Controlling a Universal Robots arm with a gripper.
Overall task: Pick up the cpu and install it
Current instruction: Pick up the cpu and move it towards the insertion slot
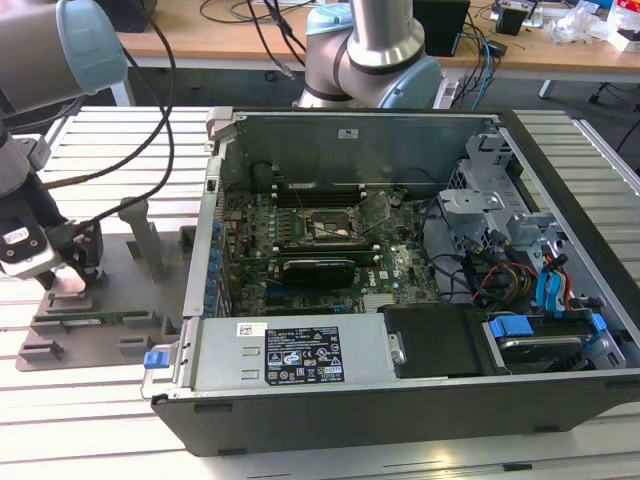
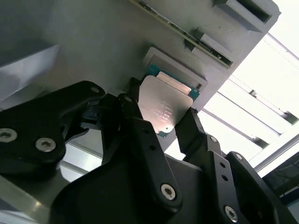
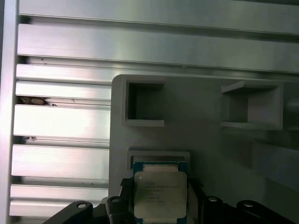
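The cpu (image 2: 164, 105) (image 3: 160, 193) is between the two black fingers (image 2: 133, 119) of the claw (image 2: 163, 121) (image 3: 160, 185), and the claw is closed on it. In both wrist views one finger presses on each of two opposite sides of the chip, and its silver top faces the cameras. The other two edges are free. One of them, with a thin green border, lies just beside the raised rim of a shallow square pocket (image 3: 159, 155) in the grey tray (image 3: 205, 149). I cannot tell whether the chip rests in the pocket or is a little above it.

In the first wrist view two square recesses (image 3: 145, 102) with raised walls stand further on the tray. The tray's edge runs near the pocket, and the grooved metal slats of the bench (image 3: 60, 121) lie open past it. In the second wrist view a long thin memory stick (image 2: 187, 36) stands in a slot near the pocket, apart from the chip.

In the exterior view the claw (image 1: 68, 278) is low over the tray, at the exterior view's left and in the lower half. Grey posts (image 1: 142, 240) rise between it and the side wall of the open computer case (image 1: 400, 395), which is just beside the tray. The black socket (image 1: 328, 228) is in the middle of the board, well apart from the claw. Cables (image 1: 150, 130) hang from the arm (image 1: 40, 50) at the upper left.
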